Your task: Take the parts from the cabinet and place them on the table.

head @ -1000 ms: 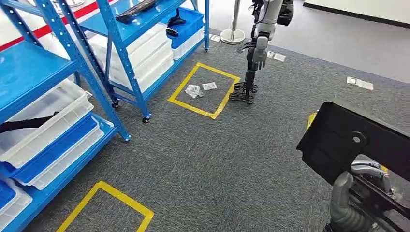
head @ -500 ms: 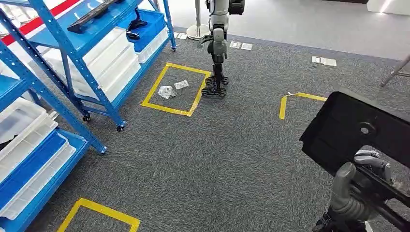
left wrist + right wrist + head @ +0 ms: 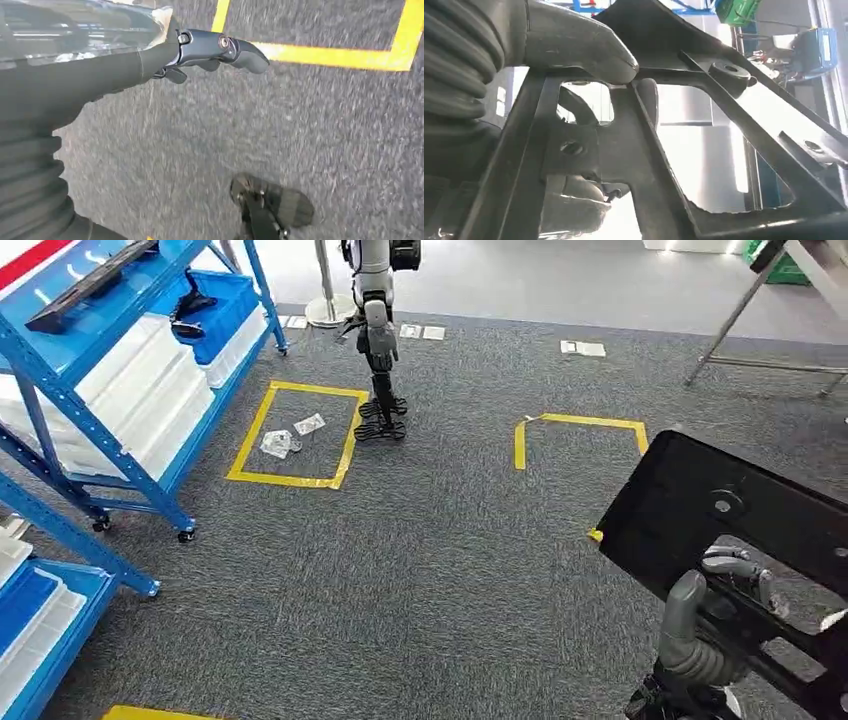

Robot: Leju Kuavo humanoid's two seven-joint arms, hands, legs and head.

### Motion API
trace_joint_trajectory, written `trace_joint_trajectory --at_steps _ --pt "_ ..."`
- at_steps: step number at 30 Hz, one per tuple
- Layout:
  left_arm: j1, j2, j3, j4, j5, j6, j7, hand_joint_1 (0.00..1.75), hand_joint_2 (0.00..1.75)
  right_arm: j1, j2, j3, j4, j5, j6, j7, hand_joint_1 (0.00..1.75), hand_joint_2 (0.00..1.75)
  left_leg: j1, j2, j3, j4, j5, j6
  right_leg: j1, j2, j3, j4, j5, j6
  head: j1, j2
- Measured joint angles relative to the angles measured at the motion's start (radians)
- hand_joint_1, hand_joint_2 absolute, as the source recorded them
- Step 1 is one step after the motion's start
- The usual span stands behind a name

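Note:
My right hand [image 3: 715, 615] grips a large flat black part [image 3: 730, 520] at the lower right of the head view, holding it up in front of me. In the right wrist view the grey thumb [image 3: 574, 45] presses on the part's black ribbed frame [image 3: 634, 145], which has holes and bosses. My left hand [image 3: 210, 47] hangs over the grey carpet with its dark fingers stretched out and nothing in them. The blue cabinet [image 3: 100, 370] stands at the left, with a long black part [image 3: 90, 280] on its upper shelf.
Another humanoid robot [image 3: 378, 340] stands on the carpet beside a yellow taped square [image 3: 295, 435] holding small plastic bags. A second yellow outline [image 3: 580, 425] lies to the right. Metal table legs [image 3: 735, 315] show at the top right. White and blue bins fill the cabinet shelves.
The whole view has swung to the right, so the cabinet and the other robot have slid leftward in the picture. My right hand still holds the black part.

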Motion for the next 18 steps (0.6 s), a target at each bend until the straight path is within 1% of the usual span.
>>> trace_joint_trajectory --at_steps 1,2,3,4,5,6,7,8,9,10,11,12,13,14,15,16,17,18 --pt "0.001 0.003 0.001 0.0 -0.008 0.004 0.019 0.0 1.75 -0.008 0.001 0.003 0.009 -0.006 0.002 0.0 1.75 1.75 -0.002 0.016 -0.001 0.0 0.0 -0.001 0.0 -0.015 -0.036 0.071 -0.03 -0.002 0.0 0.0" --pt "0.003 0.005 0.002 0.0 -0.011 0.005 0.033 0.0 1.75 -0.01 0.002 0.005 0.019 -0.009 0.003 0.001 1.75 1.75 -0.004 0.032 -0.001 0.001 -0.001 0.0 -0.002 -0.023 -0.072 0.144 -0.056 -0.002 -0.001 0.0" --pt "0.005 0.01 0.002 0.0 -0.014 0.004 0.044 0.0 1.75 -0.01 0.002 0.007 0.028 -0.013 0.003 0.0 1.75 1.75 -0.004 0.047 -0.003 0.001 -0.001 0.0 -0.003 -0.027 -0.101 0.204 -0.071 0.001 -0.001 0.0" --pt "0.005 0.013 0.004 0.0 -0.016 0.004 0.051 0.0 1.75 -0.01 0.002 0.008 0.036 -0.019 0.0 0.0 1.75 1.75 -0.004 0.061 -0.003 0.001 -0.002 -0.001 -0.005 -0.029 -0.106 0.213 -0.067 0.008 0.0 0.0" --pt "0.005 0.016 0.006 0.0 -0.016 0.004 0.055 0.0 1.75 -0.01 0.002 0.01 0.044 -0.02 -0.004 0.0 1.75 1.75 -0.004 0.073 -0.002 0.001 -0.003 -0.002 -0.007 -0.032 -0.082 0.169 -0.045 0.02 0.0 0.0" --pt "0.004 0.018 0.007 0.0 -0.017 0.004 0.057 0.0 1.75 -0.01 0.002 0.011 0.048 -0.021 -0.005 0.0 1.75 1.75 -0.004 0.083 -0.001 0.002 -0.004 -0.004 -0.009 -0.041 -0.038 0.09 -0.014 0.03 0.0 0.0" --pt "0.003 0.018 0.007 0.0 -0.018 0.001 0.057 0.0 1.75 -0.011 0.002 0.011 0.05 -0.021 -0.006 0.0 1.75 1.75 -0.003 0.091 0.001 0.003 -0.007 -0.008 -0.01 -0.061 0.016 -0.007 0.017 0.038 0.0 0.0" --pt "0.002 0.019 0.007 0.0 -0.021 -0.006 0.054 0.0 1.75 -0.013 0.002 0.012 0.053 -0.021 -0.012 -0.001 1.75 1.75 -0.007 0.099 0.003 0.008 -0.011 -0.015 -0.009 -0.105 0.059 -0.089 0.029 0.036 0.001 0.0" --pt "0.003 0.019 0.008 0.0 -0.026 -0.013 0.044 0.0 1.75 -0.013 0.003 0.016 0.055 -0.019 -0.018 -0.002 1.75 1.75 -0.015 0.107 0.001 0.011 -0.019 -0.023 0.001 -0.106 0.064 -0.089 0.033 0.023 -0.001 0.0" --pt "0.003 0.019 0.008 0.0 -0.03 -0.017 0.036 0.0 1.75 -0.013 0.007 0.02 0.055 -0.018 -0.024 -0.003 1.75 1.75 -0.015 0.112 0.003 0.012 -0.019 -0.026 -0.002 -0.091 0.061 -0.086 0.036 0.009 -0.005 0.0" --pt "0.001 0.019 0.007 0.0 -0.031 -0.018 0.032 0.0 1.75 -0.011 0.006 0.021 0.055 -0.016 -0.026 -0.003 1.75 1.75 -0.014 0.12 0.006 0.011 -0.019 -0.028 0.001 -0.084 0.058 -0.086 0.036 0.002 -0.003 0.0" --pt "-0.001 0.017 0.007 0.0 -0.034 -0.018 0.027 0.0 1.75 -0.007 0.006 0.021 0.055 -0.014 -0.027 -0.003 1.75 1.75 -0.012 0.13 0.008 0.01 -0.018 -0.032 0.004 -0.073 0.055 -0.086 0.037 -0.004 -0.003 0.0" --pt "-0.003 0.016 0.007 0.0 -0.04 -0.014 0.02 0.0 1.75 -0.004 0.006 0.021 0.053 -0.013 -0.029 -0.003 1.75 1.75 -0.008 0.133 0.008 0.012 -0.023 -0.038 -0.005 -0.064 0.056 -0.09 0.042 -0.013 -0.002 0.0" --pt "-0.004 0.015 0.005 0.0 -0.041 -0.008 0.012 0.0 1.75 0.002 0.008 0.021 0.048 -0.01 -0.029 -0.002 1.75 1.75 -0.003 0.09 0.002 0.028 -0.04 -0.047 -0.012 -0.054 0.057 -0.092 0.044 -0.018 -0.005 0.0" --pt "-0.004 0.012 0.005 0.0 -0.041 -0.005 0.009 0.0 1.75 0.002 0.01 0.021 0.044 -0.007 -0.029 0.0 1.75 1.75 0.0 0.053 -0.018 0.078 -0.078 -0.05 -0.012 -0.048 0.055 -0.092 0.046 -0.027 -0.008 0.0" --pt "-0.004 0.011 0.005 0.0 -0.04 -0.004 0.009 0.0 1.75 0.002 0.013 0.023 0.042 -0.005 -0.029 0.001 1.75 1.75 0.001 0.036 -0.054 0.157 -0.123 -0.051 -0.011 -0.039 0.054 -0.092 0.047 -0.034 -0.008 0.0" --pt "-0.003 0.011 0.005 0.0 -0.039 -0.005 0.009 0.0 1.75 0.003 0.014 0.024 0.039 -0.005 -0.028 0.001 1.75 1.75 0.001 0.03 -0.093 0.238 -0.159 -0.052 -0.008 -0.028 0.052 -0.092 0.048 -0.034 -0.008 0.0" --pt "-0.001 0.011 0.005 0.0 -0.039 -0.005 0.009 0.0 1.75 0.004 0.014 0.024 0.038 -0.005 -0.027 0.001 1.75 1.75 0.001 0.029 -0.127 0.306 -0.182 -0.053 -0.007 -0.016 0.049 -0.091 0.05 -0.037 -0.008 0.0"
